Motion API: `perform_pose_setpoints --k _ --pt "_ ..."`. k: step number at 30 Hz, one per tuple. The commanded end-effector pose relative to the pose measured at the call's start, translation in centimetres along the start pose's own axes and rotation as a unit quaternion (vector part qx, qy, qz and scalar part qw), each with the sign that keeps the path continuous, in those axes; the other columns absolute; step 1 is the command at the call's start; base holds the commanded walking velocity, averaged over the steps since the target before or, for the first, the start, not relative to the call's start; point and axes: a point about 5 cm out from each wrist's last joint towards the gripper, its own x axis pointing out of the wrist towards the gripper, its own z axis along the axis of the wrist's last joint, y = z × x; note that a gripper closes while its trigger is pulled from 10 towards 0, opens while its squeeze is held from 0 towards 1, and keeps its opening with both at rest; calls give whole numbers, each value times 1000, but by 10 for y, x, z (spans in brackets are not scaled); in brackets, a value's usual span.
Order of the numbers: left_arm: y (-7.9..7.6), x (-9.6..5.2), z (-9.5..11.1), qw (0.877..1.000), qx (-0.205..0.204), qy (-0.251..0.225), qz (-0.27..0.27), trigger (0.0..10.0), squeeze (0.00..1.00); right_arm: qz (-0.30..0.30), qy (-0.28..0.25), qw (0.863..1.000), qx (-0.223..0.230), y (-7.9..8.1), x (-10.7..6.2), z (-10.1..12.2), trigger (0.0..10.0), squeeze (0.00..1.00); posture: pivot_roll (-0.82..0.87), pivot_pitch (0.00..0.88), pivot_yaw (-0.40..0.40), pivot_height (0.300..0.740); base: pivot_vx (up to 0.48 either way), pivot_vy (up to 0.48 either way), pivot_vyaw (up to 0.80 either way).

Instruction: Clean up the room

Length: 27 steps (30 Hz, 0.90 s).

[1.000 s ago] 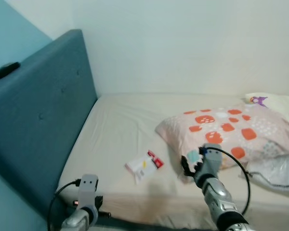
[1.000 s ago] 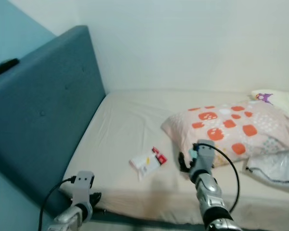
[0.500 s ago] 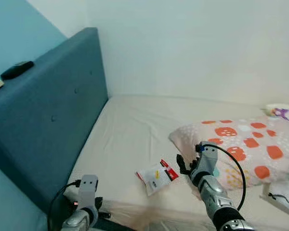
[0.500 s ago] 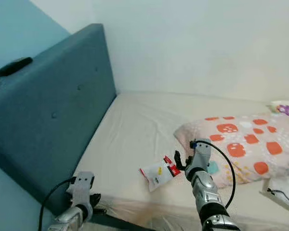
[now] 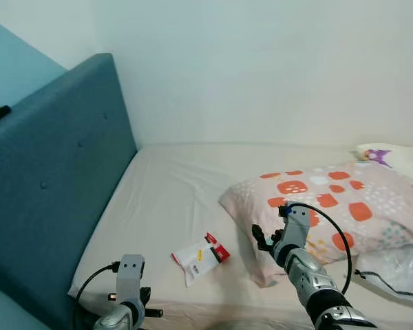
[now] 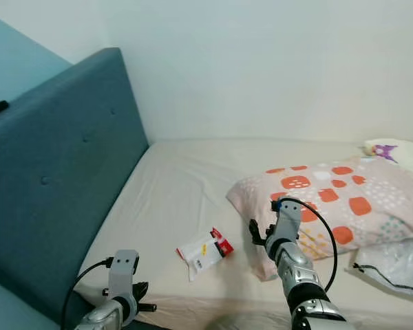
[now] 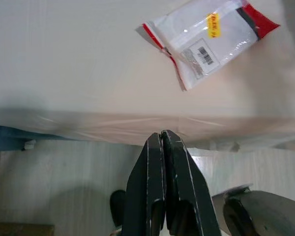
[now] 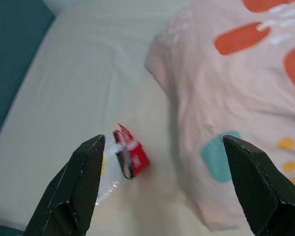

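Cleanup looks like it's barely started, judging by what's on the bed. The white-and-red plastic packet [image 5: 200,256] lies flat on the beige mattress [image 5: 172,199] near the front edge, just beside the corner of the spotted pillow [image 5: 330,206], and nothing is touching it. The right gripper [image 5: 267,242] hovers above the sheet between packet and pillow with its fingers [image 8: 83,187] spread wide and empty (the packet sits right between them in the right wrist view). The left gripper [image 7: 163,147] is pinched closed on nothing, low by the bed's front edge. So the grab and the putting-away are both left to do.
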Motion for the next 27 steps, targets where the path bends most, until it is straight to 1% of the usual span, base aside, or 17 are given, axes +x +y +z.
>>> perform_pose_setpoints --k 1,3,7,10,12,14,16,18,19,21,27 --pt "6 -1 1 1000 6 0 8 10000 0 12 7 1000 15 7 2 -1 10000 0 -127 0 17 725 0 0 0" --pt "8 -1 5 1000 10 -10 12 10000 0 25 4 999 26 13 5 4 10000 0 -115 0 16 710 0 0 0" --pt "9 0 9 1000 13 -19 15 10000 0 28 2 999 37 15 6 6 10000 0 -114 0 15 700 0 0 0" --pt "10 1 16 999 12 -34 19 10000 0 32 -2 998 56 16 7 8 10000 0 -114 0 15 685 0 0 0" --pt "10 1 17 999 12 -35 19 10000 0 32 -2 998 57 16 7 9 10000 0 -114 0 15 680 0 0 0" --pt "9 3 26 999 11 -52 14 10000 0 39 0 997 60 16 7 8 10000 0 -113 3 17 670 0 0 0" --pt "9 3 26 999 11 -52 14 10000 0 39 0 997 60 16 7 8 10000 0 -113 3 17 670 0 0 0" --pt "7 4 37 997 14 -72 9 10000 0 51 2 997 64 19 7 7 10000 0 -112 4 19 660 0 0 0" --pt "7 4 37 997 14 -72 9 10000 0 51 2 997 64 19 7 7 10000 0 -112 4 19 660 0 0 0" --pt "5 6 46 996 19 -89 3 10000 0 60 2 996 69 22 7 7 10000 0 -111 6 21 650 0 0 0" --pt "3 6 51 995 25 -99 -2 10000 0 65 3 995 77 25 8 6 10000 0 -107 9 20 640 0 0 0"
